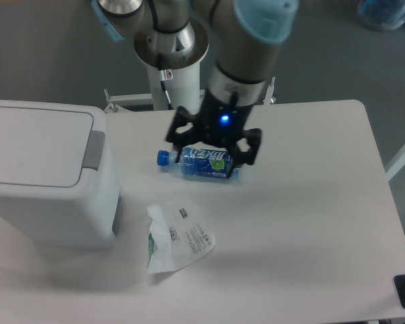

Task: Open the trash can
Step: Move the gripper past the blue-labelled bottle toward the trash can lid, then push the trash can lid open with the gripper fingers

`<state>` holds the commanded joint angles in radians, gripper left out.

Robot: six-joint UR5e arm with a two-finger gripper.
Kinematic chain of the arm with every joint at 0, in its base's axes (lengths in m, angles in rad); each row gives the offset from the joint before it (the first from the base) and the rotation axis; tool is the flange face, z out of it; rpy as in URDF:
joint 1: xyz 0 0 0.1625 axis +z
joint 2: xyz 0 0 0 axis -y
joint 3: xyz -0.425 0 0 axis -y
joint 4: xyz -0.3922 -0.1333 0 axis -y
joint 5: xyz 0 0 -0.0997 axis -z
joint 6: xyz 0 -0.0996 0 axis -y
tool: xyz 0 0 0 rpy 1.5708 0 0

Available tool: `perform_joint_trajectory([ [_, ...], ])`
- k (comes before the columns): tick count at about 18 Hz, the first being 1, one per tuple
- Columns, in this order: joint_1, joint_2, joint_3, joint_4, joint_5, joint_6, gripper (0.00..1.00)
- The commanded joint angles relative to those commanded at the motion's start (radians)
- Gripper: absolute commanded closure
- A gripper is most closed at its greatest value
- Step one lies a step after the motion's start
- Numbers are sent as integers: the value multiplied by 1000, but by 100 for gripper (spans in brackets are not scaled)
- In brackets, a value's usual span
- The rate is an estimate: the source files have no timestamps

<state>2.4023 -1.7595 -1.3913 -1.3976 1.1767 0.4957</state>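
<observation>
The trash can (50, 175) is a big white boxy bin at the left edge of the table. Its flat lid (34, 145) lies shut, with a grey push tab (92, 149) on the lid's right side. My gripper (211, 156) hangs open over the middle of the table, well to the right of the bin. Its black fingers spread wide high above a blue-labelled plastic bottle (200, 164) and hold nothing.
The bottle lies on its side with its blue cap pointing left. A crumpled white wrapper (177, 233) lies in front of it, near the bin's right wall. The robot's white base post (174, 74) stands at the table's back edge.
</observation>
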Motion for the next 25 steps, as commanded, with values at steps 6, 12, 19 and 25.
perform_joint_trajectory([
  [6, -55, 5, -28, 11, -5, -19, 0],
  [12, -71, 84, -113, 14, -9, -17, 0],
  [19, -80, 75, -120, 15, -9, -51, 0],
  [25, -80, 72, -120, 15, -17, -52, 0],
])
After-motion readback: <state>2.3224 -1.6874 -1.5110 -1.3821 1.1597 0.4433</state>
